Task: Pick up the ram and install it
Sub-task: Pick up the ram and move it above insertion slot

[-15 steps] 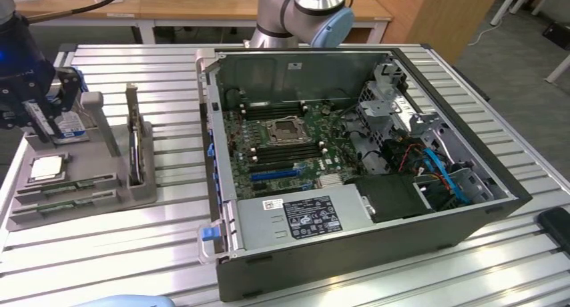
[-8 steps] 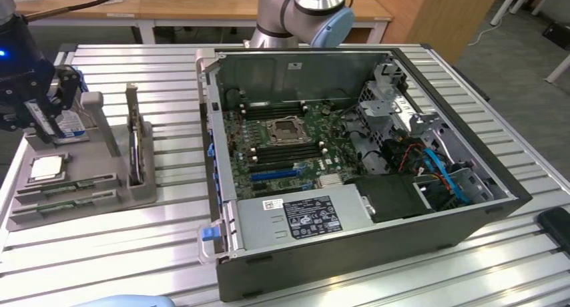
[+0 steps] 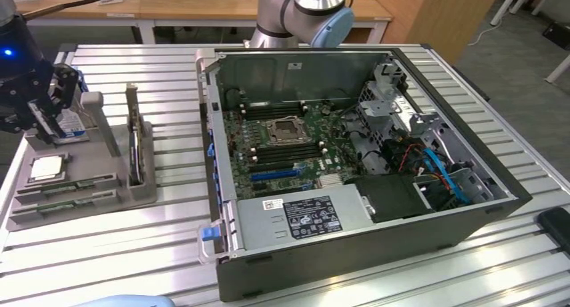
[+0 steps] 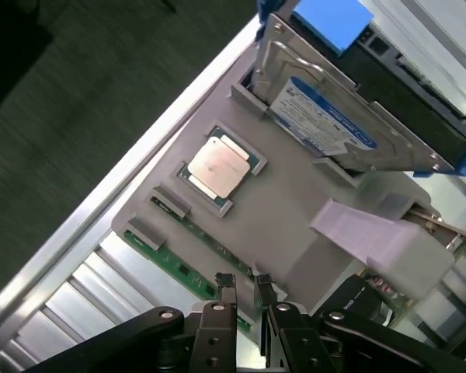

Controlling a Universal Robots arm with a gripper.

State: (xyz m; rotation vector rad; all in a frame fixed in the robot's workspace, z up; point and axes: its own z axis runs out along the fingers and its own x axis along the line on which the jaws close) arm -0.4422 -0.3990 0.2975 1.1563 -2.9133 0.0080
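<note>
Two long green ram sticks (image 3: 68,186) stand on edge in slots at the front of a grey parts holder (image 3: 111,190), on the exterior view's left. In the wrist view a green ram stick (image 4: 173,265) runs along the holder's edge, just ahead of my fingertips. My gripper (image 3: 42,123) hangs above the back of the holder, beside the hard drive. Its fingers (image 4: 227,281) stand a narrow gap apart, open, with nothing between them. The open computer case (image 3: 445,153) holds the motherboard (image 3: 285,143) with dark ram slots around the processor socket.
A silver square processor chip (image 4: 217,168) lies in the holder behind the ram. A blue-labelled hard drive (image 4: 326,116) leans upright at the holder's back. Another flat part (image 3: 133,143) stands on edge in the holder. Everything rests on a slatted metal table (image 3: 169,253).
</note>
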